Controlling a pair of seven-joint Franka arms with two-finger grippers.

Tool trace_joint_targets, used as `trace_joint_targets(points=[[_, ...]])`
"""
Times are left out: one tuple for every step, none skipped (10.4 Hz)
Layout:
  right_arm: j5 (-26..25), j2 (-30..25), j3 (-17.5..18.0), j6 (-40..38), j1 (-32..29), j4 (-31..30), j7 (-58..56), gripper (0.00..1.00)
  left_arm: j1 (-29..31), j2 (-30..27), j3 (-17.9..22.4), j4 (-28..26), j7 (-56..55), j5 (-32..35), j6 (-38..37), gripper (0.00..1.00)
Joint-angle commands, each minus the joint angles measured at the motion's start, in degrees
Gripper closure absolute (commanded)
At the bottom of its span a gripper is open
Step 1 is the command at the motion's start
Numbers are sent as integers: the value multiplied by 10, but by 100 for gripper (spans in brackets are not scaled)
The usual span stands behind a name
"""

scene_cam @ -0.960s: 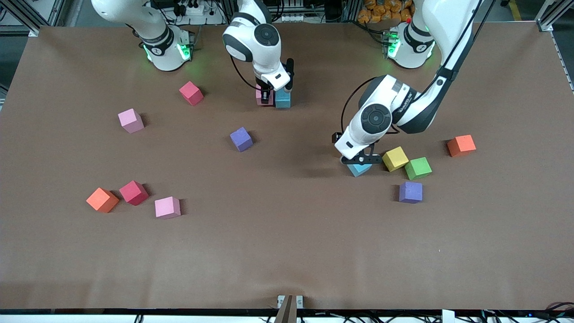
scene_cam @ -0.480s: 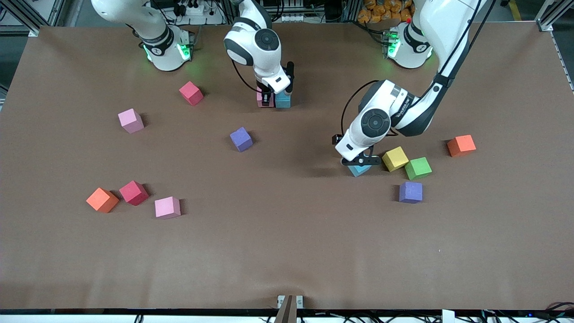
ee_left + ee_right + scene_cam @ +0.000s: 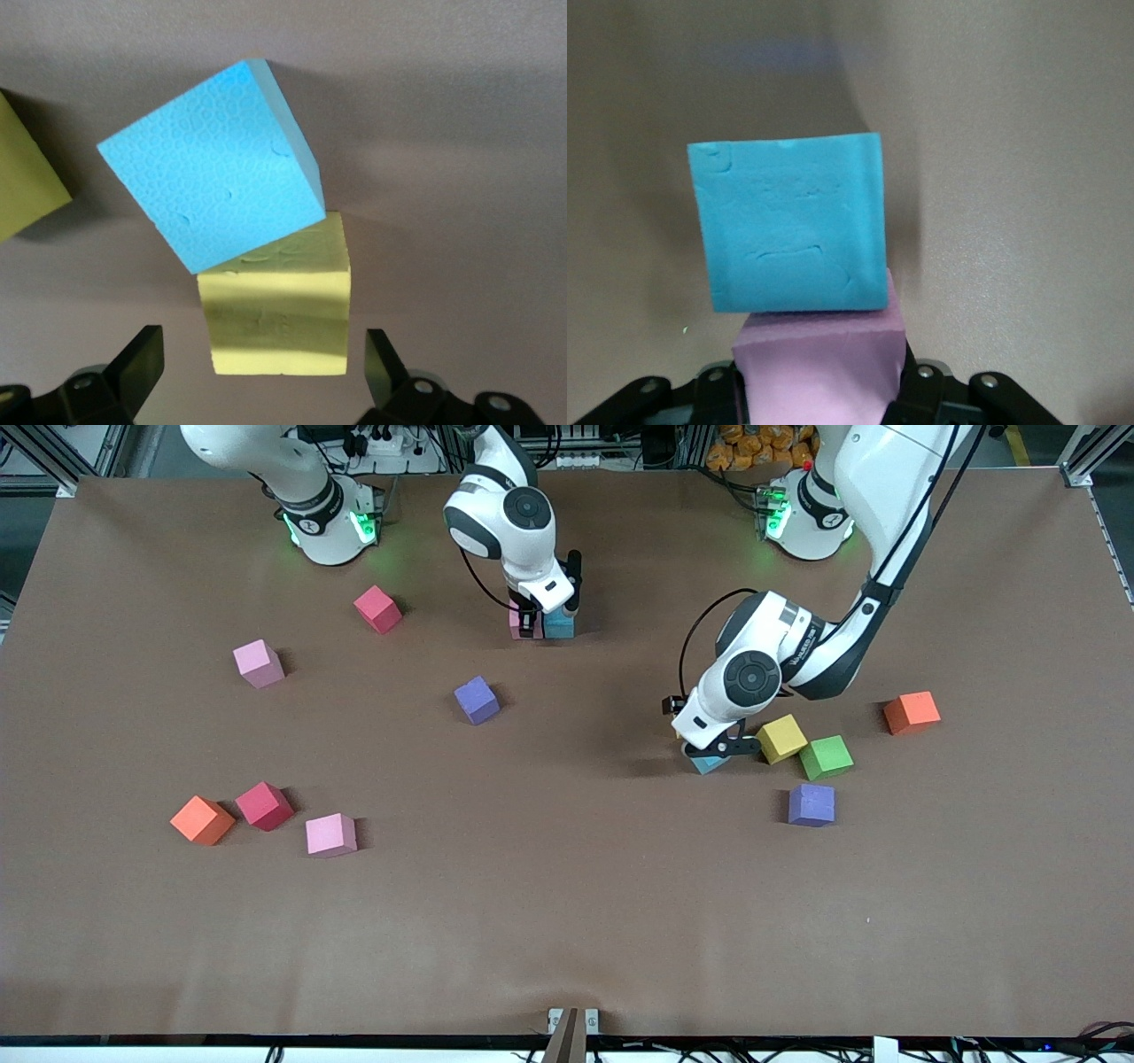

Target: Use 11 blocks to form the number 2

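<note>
The blocks, small matte foam cubes in mixed colours, lie scattered over a brown paper-covered table, with aluminium framing and cables along the robots' edge. No digit is formed: only a pink foam cube and a light blue foam cube sit touching, near the right arm's base. The right gripper is clamped on that pink cube, the blue one just beside it. The left gripper has sunk lower than a second ago, its fingers spread wide either side of a pale yellow foam cube, which touches a tilted light blue dimpled cube. Another yellow cube and a green cube sit close by, toward the left arm's end.
</note>
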Motion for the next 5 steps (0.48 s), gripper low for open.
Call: trace_joint_targets(points=[[4, 5, -3, 6, 8, 3, 4, 69, 2, 0, -2, 1, -10, -14, 6, 0], [4, 8, -3, 10, 7, 3, 4, 69, 3, 2, -2, 1, -10, -15, 7, 0], [4, 11, -3, 16, 7, 3, 4, 67, 3, 6, -1, 2, -10, -15, 8, 0], [4, 13, -3, 17, 7, 3, 4, 65, 4, 11, 0, 3, -10, -14, 10, 0], [5, 13, -3, 18, 7, 3, 4, 40, 7, 12, 0, 2, -10, -15, 17, 0]])
